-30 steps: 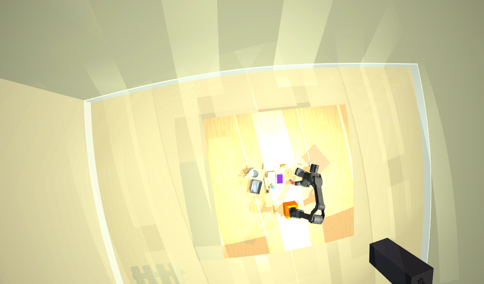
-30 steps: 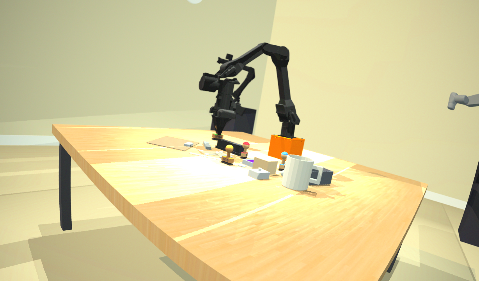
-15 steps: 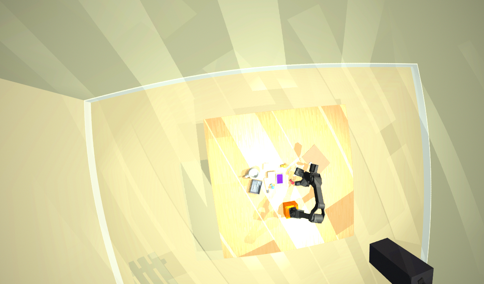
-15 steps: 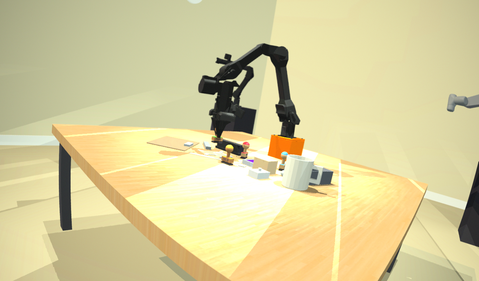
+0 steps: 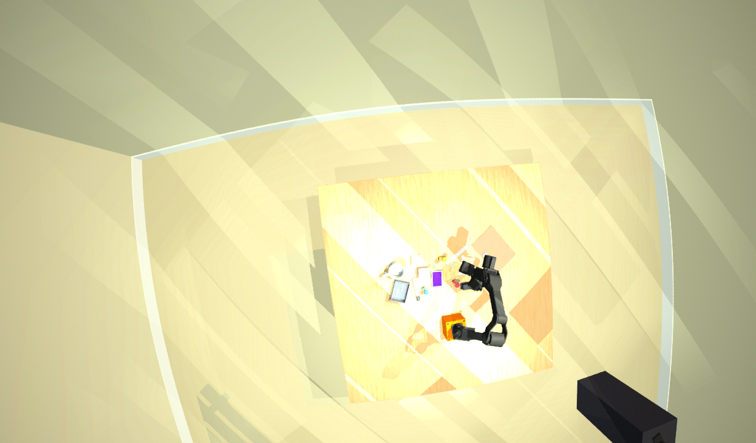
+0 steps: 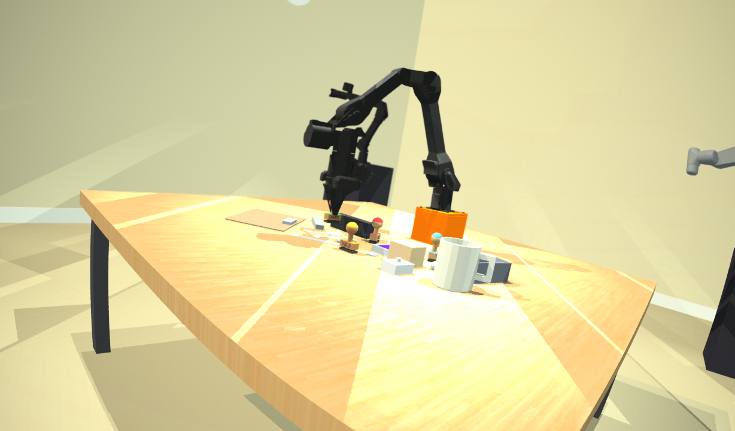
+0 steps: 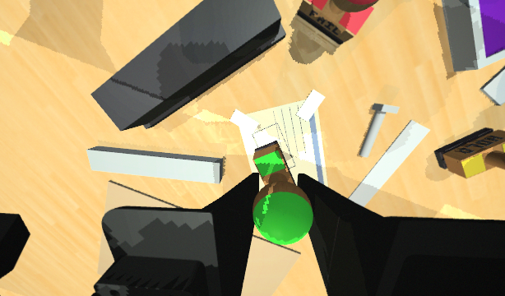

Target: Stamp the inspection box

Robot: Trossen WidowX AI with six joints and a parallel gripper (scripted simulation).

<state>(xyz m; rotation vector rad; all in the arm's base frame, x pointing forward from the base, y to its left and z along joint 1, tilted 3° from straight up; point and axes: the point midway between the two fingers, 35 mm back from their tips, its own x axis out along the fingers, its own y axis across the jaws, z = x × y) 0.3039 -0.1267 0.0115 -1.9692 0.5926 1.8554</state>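
Tool [image 5: 464, 279] [image 6: 334, 213] [image 7: 278, 179] partly open, fingers closed on the green PASS stamp [image 6: 332, 216] [image 7: 283, 218]. Wrist view: stamp above the card [image 7: 277, 123], its block overlapping the box outline; contact with card, cannot tell. White strips lie over two card corners. FAIL stamp [image 6: 377, 229] [image 7: 335, 20] and HOLD stamp [image 6: 349, 238] [image 7: 479, 152] on the bench [image 5: 369, 215] [image 6: 284, 278] [image 7: 39, 123]. Purple pad [image 5: 436, 279] [image 6: 381, 248] [image 7: 499, 29] at far right, wrist view, well apart from the card.
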